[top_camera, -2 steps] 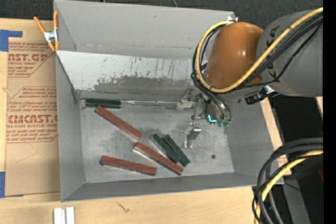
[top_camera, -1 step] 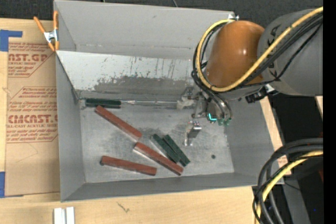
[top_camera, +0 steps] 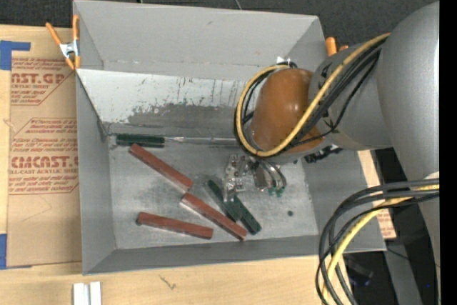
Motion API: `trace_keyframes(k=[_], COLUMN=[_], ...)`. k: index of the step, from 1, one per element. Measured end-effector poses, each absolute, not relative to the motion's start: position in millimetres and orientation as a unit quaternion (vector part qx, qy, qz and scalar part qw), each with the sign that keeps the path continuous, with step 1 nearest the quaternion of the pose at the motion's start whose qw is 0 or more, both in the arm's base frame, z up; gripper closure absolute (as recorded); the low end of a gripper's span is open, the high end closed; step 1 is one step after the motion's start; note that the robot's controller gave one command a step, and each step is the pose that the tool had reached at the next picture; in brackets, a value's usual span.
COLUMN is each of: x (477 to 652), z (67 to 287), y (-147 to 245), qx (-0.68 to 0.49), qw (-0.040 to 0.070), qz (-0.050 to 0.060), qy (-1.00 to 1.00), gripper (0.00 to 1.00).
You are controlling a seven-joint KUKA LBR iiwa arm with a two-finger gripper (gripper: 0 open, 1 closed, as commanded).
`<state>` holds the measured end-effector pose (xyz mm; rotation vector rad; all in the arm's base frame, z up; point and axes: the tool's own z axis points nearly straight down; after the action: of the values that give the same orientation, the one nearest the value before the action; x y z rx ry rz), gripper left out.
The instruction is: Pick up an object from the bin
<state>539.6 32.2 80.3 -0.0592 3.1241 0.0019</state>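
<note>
Hand (top_camera: 248, 181) hangs low at the right of the grey bin (top_camera: 93, 175), just above the upper end of the dark green sticks (top_camera: 243, 215) lying on the floor there. I cannot tell whether it is released or clenched, and nothing shows in its grasp. Its place suggests those green sticks are the likely pick. A red-brown stick (top_camera: 212, 216) lies against them and could be dragged along. Two more red-brown sticks (top_camera: 161, 166) (top_camera: 174, 225) lie further left, and another dark green stick (top_camera: 140, 141) rests by the back wall, well apart.
</note>
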Motion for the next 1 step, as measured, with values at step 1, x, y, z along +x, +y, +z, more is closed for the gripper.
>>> trace_keyframes(k=[1], x=[541.9], z=[78.6], y=[32.4], qx=[-0.018], qw=[0.015], qz=[0.001], qy=[1.0], gripper=[0.0])
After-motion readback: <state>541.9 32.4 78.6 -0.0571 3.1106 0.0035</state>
